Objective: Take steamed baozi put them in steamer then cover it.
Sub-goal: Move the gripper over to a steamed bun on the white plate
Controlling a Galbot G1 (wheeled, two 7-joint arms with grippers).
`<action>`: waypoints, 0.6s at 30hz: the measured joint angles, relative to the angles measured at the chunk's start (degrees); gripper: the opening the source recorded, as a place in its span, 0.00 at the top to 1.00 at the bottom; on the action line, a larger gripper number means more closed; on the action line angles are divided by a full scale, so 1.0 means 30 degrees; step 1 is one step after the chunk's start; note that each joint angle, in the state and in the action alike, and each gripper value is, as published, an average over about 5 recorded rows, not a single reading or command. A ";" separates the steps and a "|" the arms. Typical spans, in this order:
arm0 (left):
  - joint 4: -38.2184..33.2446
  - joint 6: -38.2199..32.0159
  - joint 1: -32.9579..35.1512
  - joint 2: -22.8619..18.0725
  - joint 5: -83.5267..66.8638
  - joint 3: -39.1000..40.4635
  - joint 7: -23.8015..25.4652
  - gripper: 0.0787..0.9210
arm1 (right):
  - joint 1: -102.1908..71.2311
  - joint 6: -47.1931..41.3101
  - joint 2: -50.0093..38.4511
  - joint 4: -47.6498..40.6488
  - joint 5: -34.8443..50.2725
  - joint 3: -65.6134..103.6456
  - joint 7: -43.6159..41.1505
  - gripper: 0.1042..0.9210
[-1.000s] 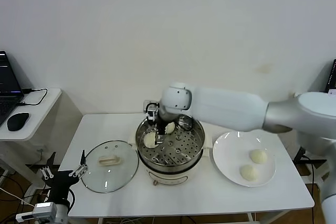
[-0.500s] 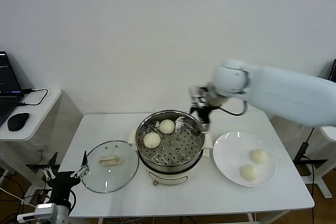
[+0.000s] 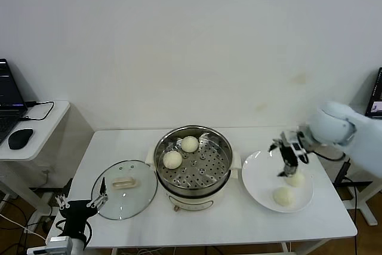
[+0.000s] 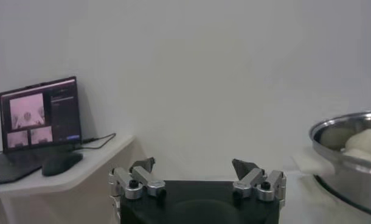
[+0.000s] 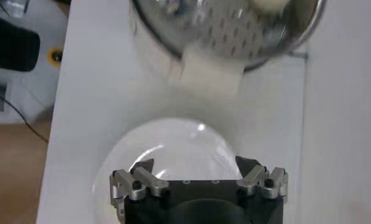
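We see the steamer (image 3: 193,162) mid-table, 2 steamed baozi (image 3: 181,151) on its tray. R of steamer: white plate (image 3: 262,177) w/ 2 more buns. Right gripper (image 3: 289,158) hangs high over plate, jaws apart, holding nothing. The cover (image 3: 124,189) lies flat on table L of steamer, touching its base. Left gripper (image 3: 79,203) parked high off table edge, L of cover, jaws apart, empty.

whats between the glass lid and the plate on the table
The steamer, two baozi on its tray, stands between the lid and the plate, seen in the head view.
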 measured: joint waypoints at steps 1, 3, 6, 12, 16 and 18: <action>0.0003 -0.0004 0.0034 -0.0013 0.0027 0.0016 0.0001 0.12 | -0.0830 0.0209 -0.0207 -0.0042 -0.0324 0.0695 -0.0067 0.12; 0.0002 -0.0014 0.0103 -0.0054 0.0088 0.0030 0.0004 0.12 | -0.2483 0.0614 -0.0501 -0.0163 -0.0957 0.2090 -0.0207 0.12; 0.0001 -0.0050 0.0241 -0.0120 0.0182 0.0009 0.0011 0.12 | -0.4915 0.1148 -0.0725 -0.0387 -0.1843 0.4123 -0.0390 0.12; -0.0024 -0.0205 0.0566 -0.0213 0.0266 -0.0220 0.0019 0.12 | -0.8756 0.1800 -0.0711 -0.0921 -0.3337 0.7174 -0.0479 0.12; -0.0075 -0.0305 0.0795 -0.0327 0.0305 -0.0377 0.0016 0.12 | -1.0253 0.2018 -0.0436 -0.1328 -0.4112 0.8324 -0.0425 0.12; -0.0097 -0.0349 0.0906 -0.0383 0.0329 -0.0448 0.0013 0.12 | -1.0773 0.2088 -0.0229 -0.1535 -0.4419 0.8699 -0.0343 0.12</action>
